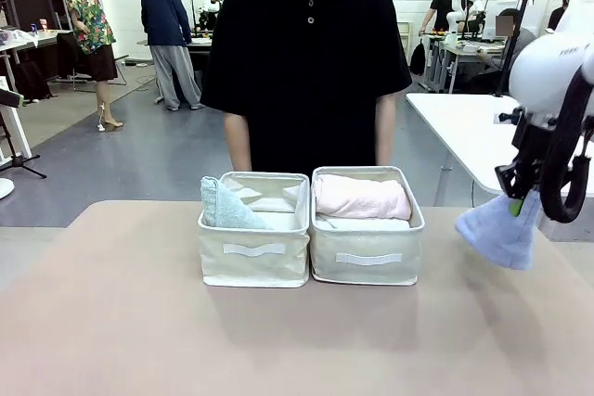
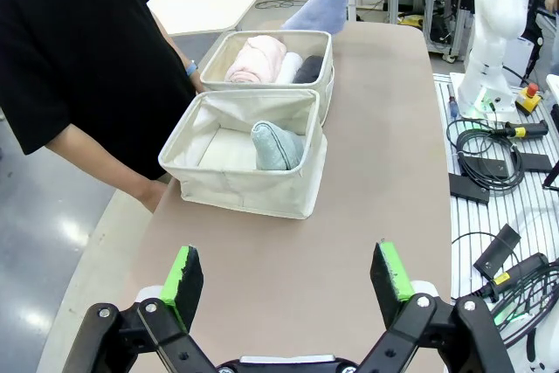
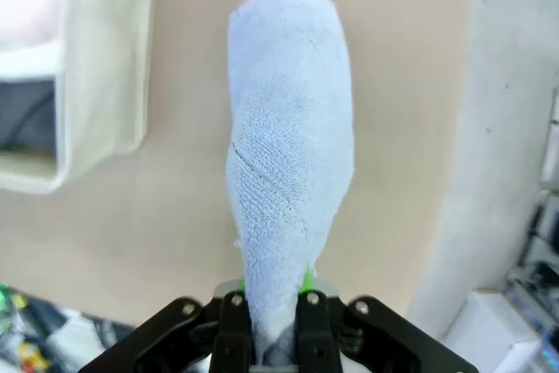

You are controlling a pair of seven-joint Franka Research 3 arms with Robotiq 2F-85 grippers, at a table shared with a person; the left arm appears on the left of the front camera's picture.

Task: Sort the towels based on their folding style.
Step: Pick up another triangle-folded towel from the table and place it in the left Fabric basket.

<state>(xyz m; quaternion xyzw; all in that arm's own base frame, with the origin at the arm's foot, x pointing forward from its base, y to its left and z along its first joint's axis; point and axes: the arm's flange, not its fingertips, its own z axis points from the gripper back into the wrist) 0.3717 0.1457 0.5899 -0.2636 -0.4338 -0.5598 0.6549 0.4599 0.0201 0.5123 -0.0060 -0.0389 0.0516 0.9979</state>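
The right gripper (image 1: 517, 203), clamped on the light blue towel (image 1: 499, 229), hangs above the counter (image 1: 139, 322) near its right edge, well apart from the right bin (image 1: 367, 257). The left gripper (image 2: 288, 275) stands with fingers apart over broad bare counter. The towel is a twisted terry cone with a rounded tip

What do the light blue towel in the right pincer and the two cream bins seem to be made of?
The light blue towel, held in the right pincer, looks like cotton terry, matte: a looped, fuzzy pile shows up close. The cream bins seem woven fabric, canvas-like and matte: their walls sag and crease softly.
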